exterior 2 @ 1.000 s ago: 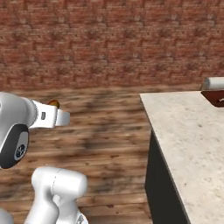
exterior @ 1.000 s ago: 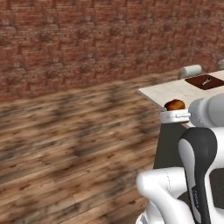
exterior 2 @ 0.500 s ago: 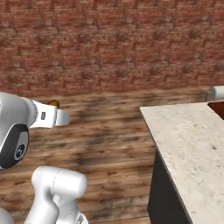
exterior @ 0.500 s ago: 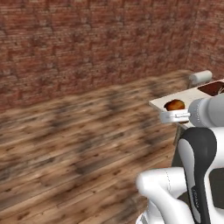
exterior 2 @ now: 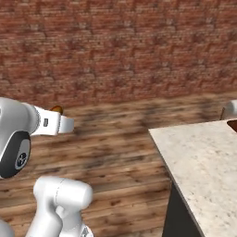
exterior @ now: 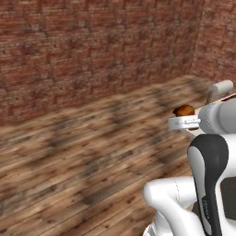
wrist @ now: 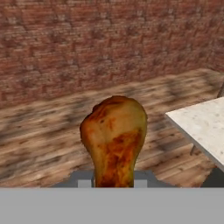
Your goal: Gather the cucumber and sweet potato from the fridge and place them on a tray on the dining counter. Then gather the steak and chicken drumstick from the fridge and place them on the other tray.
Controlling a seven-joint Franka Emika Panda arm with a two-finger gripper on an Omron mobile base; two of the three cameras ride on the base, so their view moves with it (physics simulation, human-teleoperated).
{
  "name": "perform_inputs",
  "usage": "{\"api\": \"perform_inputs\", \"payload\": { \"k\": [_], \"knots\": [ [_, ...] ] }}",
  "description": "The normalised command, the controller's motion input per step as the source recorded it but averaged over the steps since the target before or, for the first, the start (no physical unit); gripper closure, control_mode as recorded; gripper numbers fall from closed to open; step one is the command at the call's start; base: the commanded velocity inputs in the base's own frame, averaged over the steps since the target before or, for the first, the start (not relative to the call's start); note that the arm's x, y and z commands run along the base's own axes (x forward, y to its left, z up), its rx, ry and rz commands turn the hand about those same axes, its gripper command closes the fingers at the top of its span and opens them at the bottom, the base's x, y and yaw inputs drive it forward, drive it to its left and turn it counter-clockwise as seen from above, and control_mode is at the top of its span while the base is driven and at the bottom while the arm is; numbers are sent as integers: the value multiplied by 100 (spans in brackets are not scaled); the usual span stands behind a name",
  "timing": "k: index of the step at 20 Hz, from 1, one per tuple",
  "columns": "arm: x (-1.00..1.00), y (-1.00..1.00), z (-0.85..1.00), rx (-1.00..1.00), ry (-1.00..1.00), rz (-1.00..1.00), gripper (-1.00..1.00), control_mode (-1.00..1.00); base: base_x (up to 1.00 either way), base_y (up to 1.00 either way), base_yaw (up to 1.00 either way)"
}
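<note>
Carrying the chicken drumstick (wrist: 114,138), the gripper (wrist: 113,183) was seen closed partway on the narrow bone end, the finger tips themselves showing on either side of it in the hand view. The drumstick's long axis stood upright, across the line of the gripper, with the thick browned end pointing up, above the hand. In the left base view the drumstick (exterior: 185,110) was seen as a brown lump just beyond the white wrist, held well above the wooden floor (exterior: 83,156); in the right base view only its tip (exterior 2: 56,109) peeked over the hand.

The dining counter (exterior 2: 203,162) lay to the right of the hand and apart from it: in the hand view its pale corner (wrist: 199,124) entered from the right edge, lower than the drumstick. A sliver of dark brown at the counter's far right edge (exterior 2: 233,125) was judged possibly a tray, though too little showed to be sure. The coming move was therefore judged to turn on bringing the drumstick rightward and over the counter top, toward that far end.
</note>
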Motion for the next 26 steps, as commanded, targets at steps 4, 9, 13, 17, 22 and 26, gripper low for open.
{"api": "perform_inputs", "payload": {
  "k": [4, 9, 13, 17, 22, 26],
  "knots": [
    [0, 0, 0, 0, 0, 0, 100, 100, 61, 43, -20],
    [0, 0, 0, 0, 0, 0, 100, 100, 60, 38, -21],
    [0, 0, 0, 0, 0, 0, 100, 100, 58, 38, -25],
    [0, 0, 0, 0, 0, 0, 100, 100, 56, 32, -26],
    [0, 0, 0, 0, 0, 0, 100, 100, 53, 29, -30],
    [0, 0, 0, 0, 0, 0, 100, 100, 58, 33, -35]
  ]
}}
